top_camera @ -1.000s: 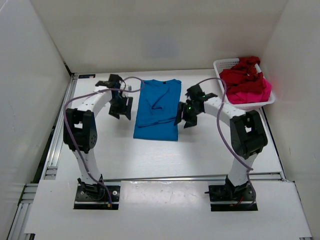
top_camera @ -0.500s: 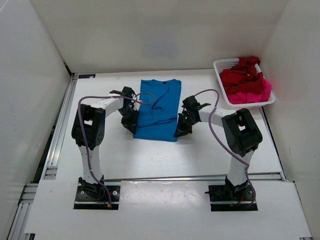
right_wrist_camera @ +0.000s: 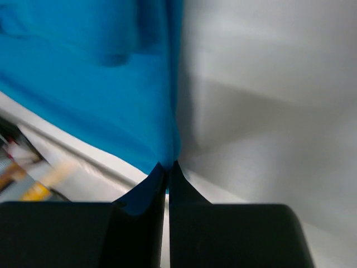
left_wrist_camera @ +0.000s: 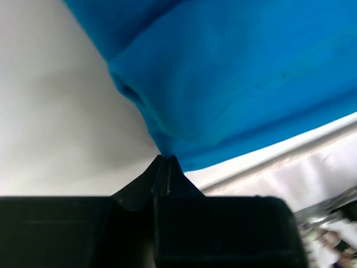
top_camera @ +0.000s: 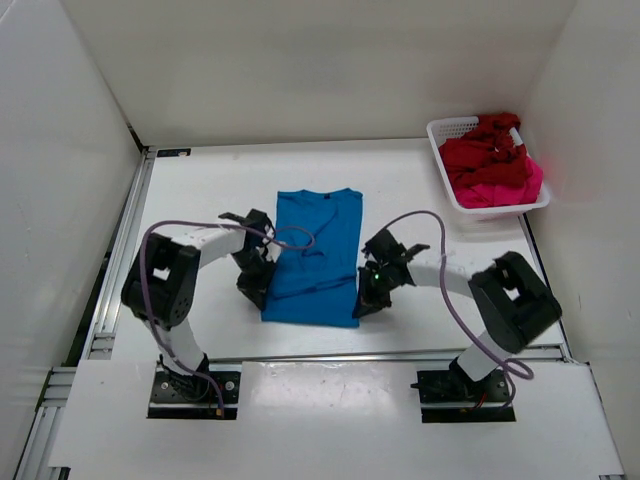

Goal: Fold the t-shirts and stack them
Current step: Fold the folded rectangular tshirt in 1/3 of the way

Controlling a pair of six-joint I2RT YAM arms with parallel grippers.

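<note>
Top external view: at 6 o'clock two arm bases sit side by side at the table's point(top_camera: 200, 190) near edge, and both arms bend low toward the middle. The left gripper point(top_camera: 255, 285) sits at the 8 o'clock edge of the blue shirt point(top_camera: 315, 255). The right gripper point(top_camera: 365, 300) sits at the shirt's 4 o'clock edge. The shirt lies flat in the centre of the table as a narrow rectangle running from 6 to 12 o'clock, with a few soft creases across it.

Left wrist view: the left gripper point(left_wrist_camera: 165, 162) has its fingers pressed together, pinching the blue shirt's point(left_wrist_camera: 234, 72) rim where a fold of cloth bulges just above the tips.

Right wrist view: the right gripper point(right_wrist_camera: 167, 167) likewise has its fingers closed, nipping the very edge of the blue cloth point(right_wrist_camera: 83, 72), with white table to the right.

Farther off, at 2 o'clock in the top view, a white mesh basket point(top_camera: 437, 150) stands in the far corner. A crumpled red shirt point(top_camera: 485, 155) is heaped on a pink shirt point(top_camera: 505, 185) inside it.
</note>
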